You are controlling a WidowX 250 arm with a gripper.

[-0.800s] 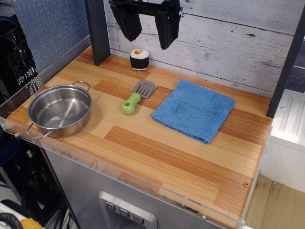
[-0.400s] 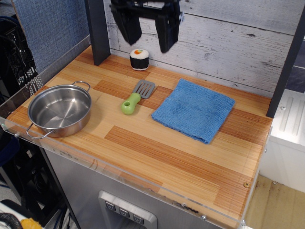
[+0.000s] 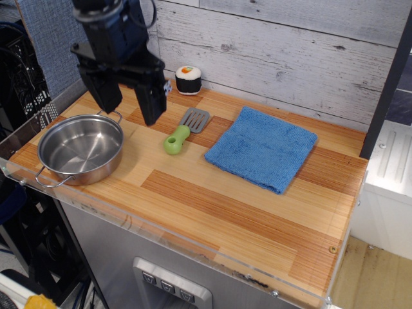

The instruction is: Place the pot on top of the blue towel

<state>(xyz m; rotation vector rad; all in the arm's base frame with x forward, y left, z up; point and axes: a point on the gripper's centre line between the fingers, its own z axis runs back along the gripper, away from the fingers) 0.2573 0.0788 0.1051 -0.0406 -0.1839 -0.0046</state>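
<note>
The shiny steel pot [image 3: 80, 149] with two wire loop handles sits on the wooden counter at the front left, empty. The blue towel [image 3: 261, 148] lies flat at the centre right of the counter. My gripper [image 3: 131, 108] hangs open above the pot's far right rim, with its two black fingers [image 3: 154, 103] pointing down and apart. It holds nothing and does not touch the pot.
A grey spatula with a green handle [image 3: 182, 132] lies between pot and towel. A sushi roll toy [image 3: 188, 80] stands at the back wall. A clear acrylic lip [image 3: 129, 222] runs along the counter's front edge. A dark post stands at the right.
The gripper has moved from high at the back, above the sushi roll, down and to the left, to just over the pot's far rim. Pot, towel and spatula have not moved.
</note>
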